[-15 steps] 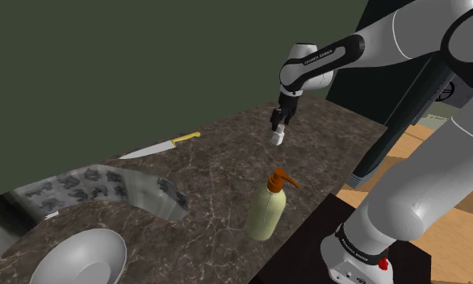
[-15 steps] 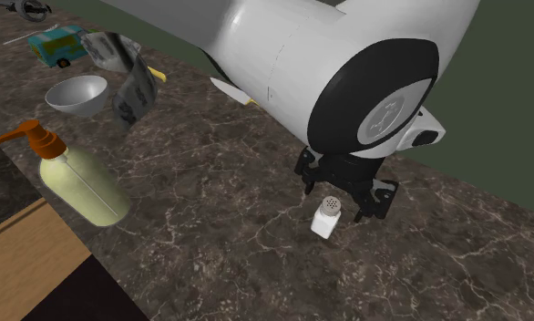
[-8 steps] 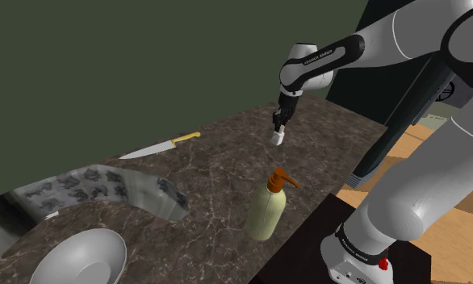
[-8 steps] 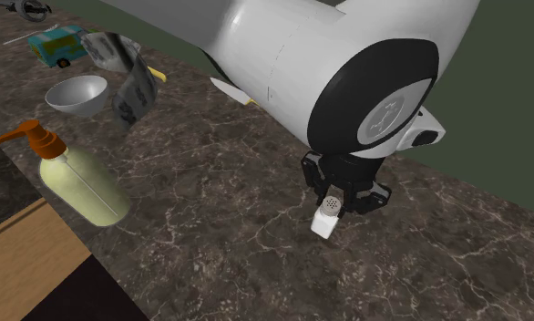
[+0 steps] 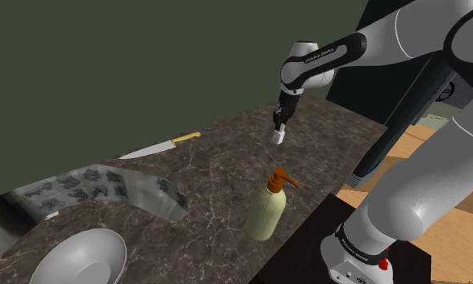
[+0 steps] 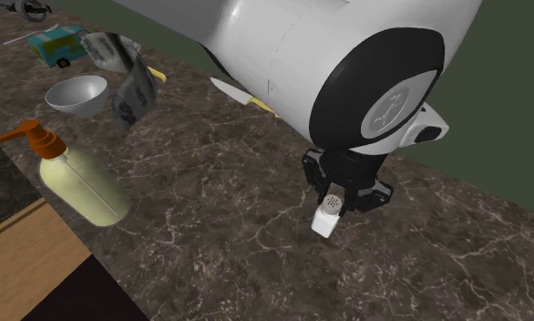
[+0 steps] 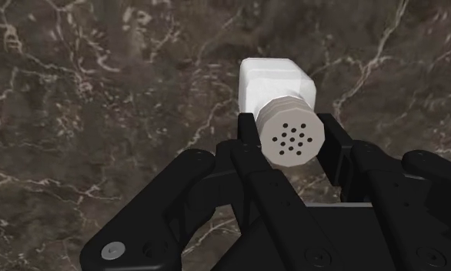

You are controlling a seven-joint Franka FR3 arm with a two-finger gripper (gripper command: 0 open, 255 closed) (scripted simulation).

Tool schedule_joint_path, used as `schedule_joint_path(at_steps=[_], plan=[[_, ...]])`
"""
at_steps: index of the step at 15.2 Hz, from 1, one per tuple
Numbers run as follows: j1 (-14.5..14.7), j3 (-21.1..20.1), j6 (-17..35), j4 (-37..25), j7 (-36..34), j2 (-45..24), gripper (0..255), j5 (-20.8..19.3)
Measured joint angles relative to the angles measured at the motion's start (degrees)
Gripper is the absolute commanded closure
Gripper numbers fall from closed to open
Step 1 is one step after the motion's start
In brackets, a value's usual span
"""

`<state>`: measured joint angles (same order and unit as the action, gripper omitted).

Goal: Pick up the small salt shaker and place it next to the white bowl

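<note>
Salt shaker [image 7: 278, 88] (white), clasped in hand [image 7: 292, 142]

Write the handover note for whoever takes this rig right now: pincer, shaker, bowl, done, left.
Pincer: shut on the salt shaker, clasping its perforated cap.
Salt shaker: at the marble counter's far end in the shoulder view, beyond the soap bottle.
Bowl: at the counter's near end, far from the shaker.
Done: grasp. Left: lift, carry to the bowl, set down beside it.

Beneath the pincer [image 5: 280, 125] spreads a dark, pale-veined marble worktop [image 5: 219, 173], a plain dark green wall [image 5: 146, 64] rises behind it, and wooden floor [image 5: 467, 242] shows past the worktop's near edge.
</note>
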<state>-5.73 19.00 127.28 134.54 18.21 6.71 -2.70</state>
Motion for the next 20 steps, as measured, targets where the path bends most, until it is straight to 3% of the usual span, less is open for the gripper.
schedule_joint_path(at_steps=[20], plan=[[0.0,-1.1,-15.7,-10.0,-1.3,6.0,255,-1.4]])
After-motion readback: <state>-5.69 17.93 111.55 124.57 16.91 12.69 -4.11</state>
